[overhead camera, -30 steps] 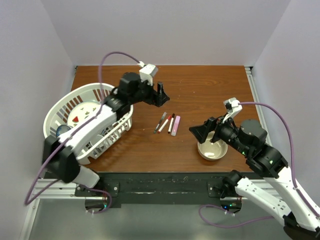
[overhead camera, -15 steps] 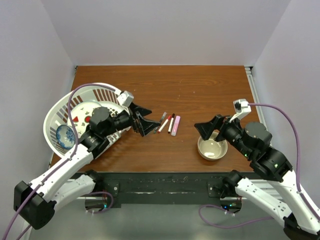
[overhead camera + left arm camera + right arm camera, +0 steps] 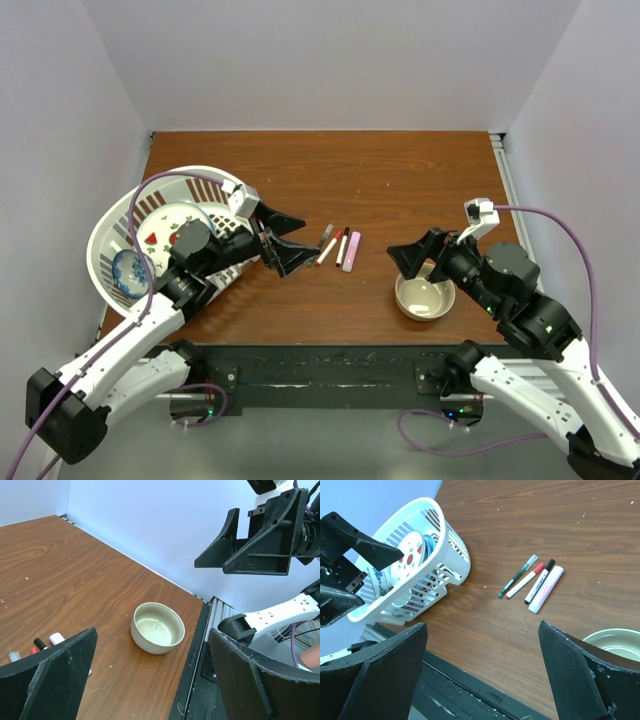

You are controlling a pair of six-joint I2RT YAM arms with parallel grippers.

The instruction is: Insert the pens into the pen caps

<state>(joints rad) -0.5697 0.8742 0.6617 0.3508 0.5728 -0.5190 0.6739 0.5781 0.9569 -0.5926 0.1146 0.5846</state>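
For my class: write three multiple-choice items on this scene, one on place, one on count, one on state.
1. Where do the pens lie? A on the table between the white basket and the bowl; B in the bowl; C in the basket.
2. How many pens are there? A two; B four; C six.
3. How is the right gripper? A shut on a pen; B shut, empty; C open, empty.
Answers: 1 A, they rest on bare wood; 2 B, four lie side by side; 3 C, its jaws stand apart, holding nothing.

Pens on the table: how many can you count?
4, lying side by side mid-table: thin dark pen, red-ended white pen, black-ended white pen, pink pen nearest the bowl.
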